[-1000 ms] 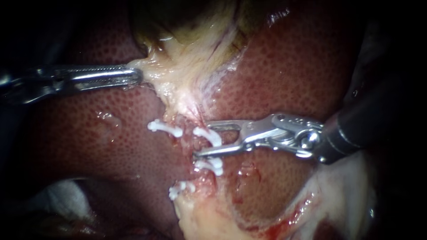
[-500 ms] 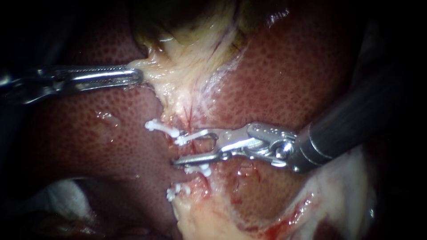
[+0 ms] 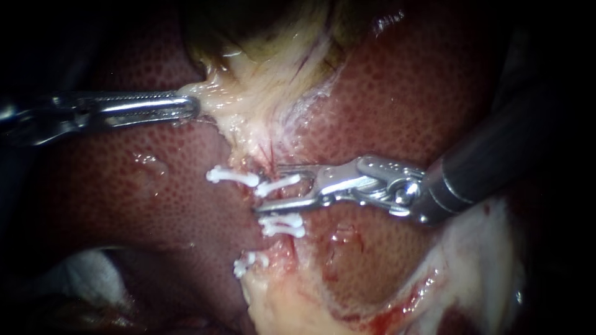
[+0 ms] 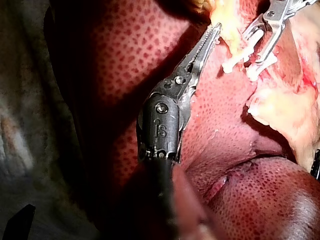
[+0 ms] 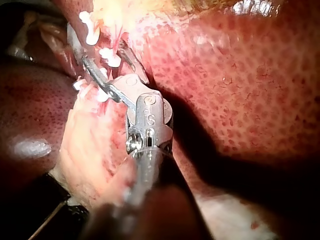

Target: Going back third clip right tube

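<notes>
In the endoscope view my right instrument (image 3: 268, 187) comes in from the right with its jaws open around the pinkish tube (image 3: 268, 160). One white clip (image 3: 279, 184) lies across the gap between them. Another clip (image 3: 231, 177) sits just to its left, a doubled clip (image 3: 282, 224) just below, and one more clip (image 3: 247, 262) lower down. My left instrument (image 3: 191, 107) is shut on the pale tissue at the gallbladder's neck (image 3: 217, 102) and holds it stretched. In the right wrist view the open jaws (image 5: 102, 52) straddle a clip (image 5: 111, 57).
Dark red liver (image 3: 397, 105) surrounds the field. The gallbladder (image 3: 267, 37) lies at the top. Pale fatty tissue (image 3: 472, 260) with a bloody cut edge (image 3: 397, 310) fills the lower right. White gauze (image 3: 87, 273) shows at the lower left.
My right instrument pushed left over the clips, then drew back to the right and slightly up, its jaws standing about as wide as before. The left instrument has held still.
</notes>
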You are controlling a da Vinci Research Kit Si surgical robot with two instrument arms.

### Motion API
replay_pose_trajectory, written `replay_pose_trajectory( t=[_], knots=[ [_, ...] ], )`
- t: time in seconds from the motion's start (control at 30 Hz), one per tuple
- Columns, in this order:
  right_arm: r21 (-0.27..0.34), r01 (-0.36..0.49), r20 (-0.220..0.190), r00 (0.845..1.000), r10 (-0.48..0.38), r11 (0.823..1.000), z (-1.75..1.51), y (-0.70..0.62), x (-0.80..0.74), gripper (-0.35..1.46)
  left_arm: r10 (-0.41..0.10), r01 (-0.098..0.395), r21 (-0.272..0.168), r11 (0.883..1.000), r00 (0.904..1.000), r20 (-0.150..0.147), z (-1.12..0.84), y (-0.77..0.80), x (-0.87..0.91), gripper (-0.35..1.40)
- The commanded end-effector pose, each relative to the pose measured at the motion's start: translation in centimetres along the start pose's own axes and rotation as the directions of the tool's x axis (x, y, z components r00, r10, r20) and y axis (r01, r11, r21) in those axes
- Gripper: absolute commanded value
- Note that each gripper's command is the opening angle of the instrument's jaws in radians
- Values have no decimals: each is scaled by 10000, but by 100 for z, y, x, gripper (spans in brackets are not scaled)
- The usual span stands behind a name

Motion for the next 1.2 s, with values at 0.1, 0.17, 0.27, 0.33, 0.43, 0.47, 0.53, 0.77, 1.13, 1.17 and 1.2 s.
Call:
replay_pose_trajectory(
  t=[0.1,0.17,0.27,0.33,0.43,0.47,0.53,0.77,1.13,1.17,1.2],
  knots=[
    [63,11,16,10000,-11,10000,-5,-6,-2,50,-1,1,0,10000,10000,0,0,0,0,-35],
    [309,25,92,10000,-28,9995,-4,-11,-4,50,-1,1,0,10000,10000,0,0,0,0,-35],
    [613,58,185,9998,-69,9981,-1,-21,-6,50,-1,1,0,10000,10000,0,0,0,0,-35],
    [805,75,241,9997,-95,9967,0,-27,-7,50,-1,1,0,10000,10000,0,0,0,0,-35],
    [1046,80,278,9996,-109,9945,2,-38,-5,50,-1,1,0,10000,10000,0,0,0,0,-35],
    [1104,72,232,9997,-98,9939,2,-42,-3,50,-1,1,0,10000,10000,0,0,0,0,-35],
    [1332,58,80,9999,-69,9911,2,-46,1,50,-1,1,-1,10000,10000,0,0,0,0,-35],
    [2197,-729,-235,9965,800,9728,-3,-56,12,49,-1,1,0,10000,10000,0,0,0,0,-35],
    [2176,-1043,-315,9930,1137,9705,-5,-47,12,45,-1,1,0,10000,10000,0,0,0,0,-35],
    [2130,-1049,-334,9929,1145,9714,-6,-43,11,45,-1,1,-1,10000,10000,0,0,0,0,-35],
    [2084,-1054,-353,9927,1151,9724,-7,-40,11,45,-1,1,0,10000,10000,0,0,0,0,-35]
  ],
)
